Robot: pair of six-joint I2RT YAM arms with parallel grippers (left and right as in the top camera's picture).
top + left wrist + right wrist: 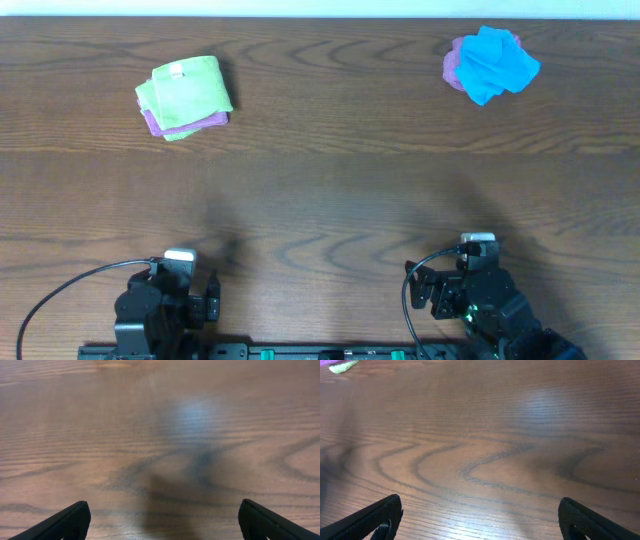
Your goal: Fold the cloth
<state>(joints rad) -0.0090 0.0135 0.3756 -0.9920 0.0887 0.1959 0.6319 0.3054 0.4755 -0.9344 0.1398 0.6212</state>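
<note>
- Overhead: a blue cloth (494, 62) lies crumpled in a soft, uneven heap on a lilac cloth (455, 62) at the far right of the table (330, 180). It is not yet folded.
- At the far left, a green cloth (186, 88) sits squared and flat on a purple cloth (158, 122). I judge this stack finished, and the blue heap looks like the work remaining.
- The left gripper (180, 260) and right gripper (478, 242) are both at the near edge, well apart from either pile.
- Left wrist: dark fingers (75, 516) spread wide, nothing between them. Below is bare wood, shiny with wavy grain.
- Right wrist: fingers (385, 510) likewise parted and empty. A green sliver sits at the top-left corner, too blurred to identify.
</note>
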